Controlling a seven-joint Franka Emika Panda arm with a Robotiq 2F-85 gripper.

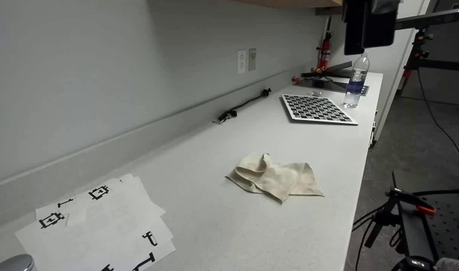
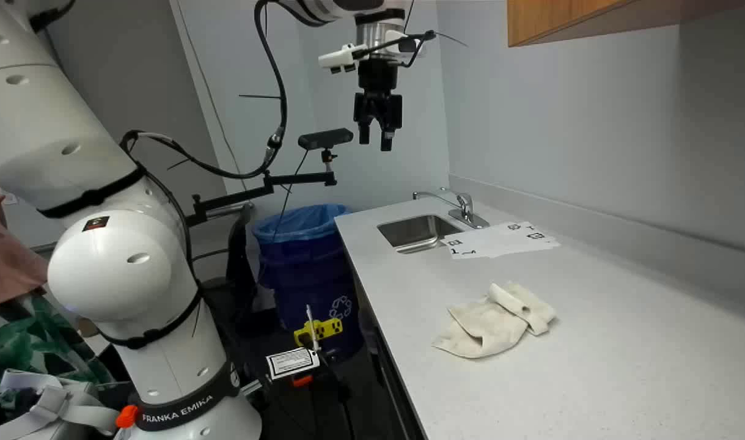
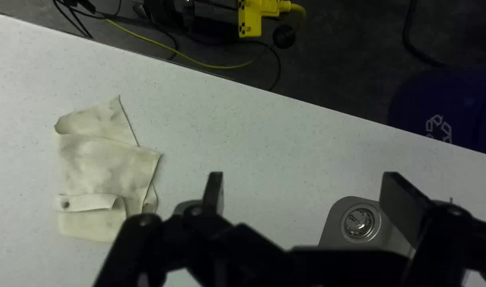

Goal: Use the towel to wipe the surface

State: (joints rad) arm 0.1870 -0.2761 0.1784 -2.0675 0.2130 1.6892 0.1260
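A cream towel lies crumpled and partly folded on the white counter. It shows in both exterior views point(image 1: 278, 178) point(image 2: 485, 327) and at the left of the wrist view point(image 3: 107, 167). The counter surface point(image 1: 221, 226) is light and speckled; it also shows in an exterior view point(image 2: 604, 379) and the wrist view point(image 3: 246, 135). My black gripper point(image 2: 375, 143) is high above the counter, near the sink end and apart from the towel. In the wrist view the gripper point(image 3: 302, 177) has its fingers wide apart with nothing between them. Its lower part point(image 1: 366, 43) shows at the top right of an exterior view.
A metal sink point(image 2: 403, 235) and faucet point(image 2: 465, 211) are at one end, beside printed paper sheets point(image 1: 101, 226). A checkered board point(image 1: 319, 109), a water bottle point(image 1: 353, 90) and a black cable point(image 1: 248, 101) lie farther along. A wall and upper cabinet point(image 2: 561, 21) border the counter.
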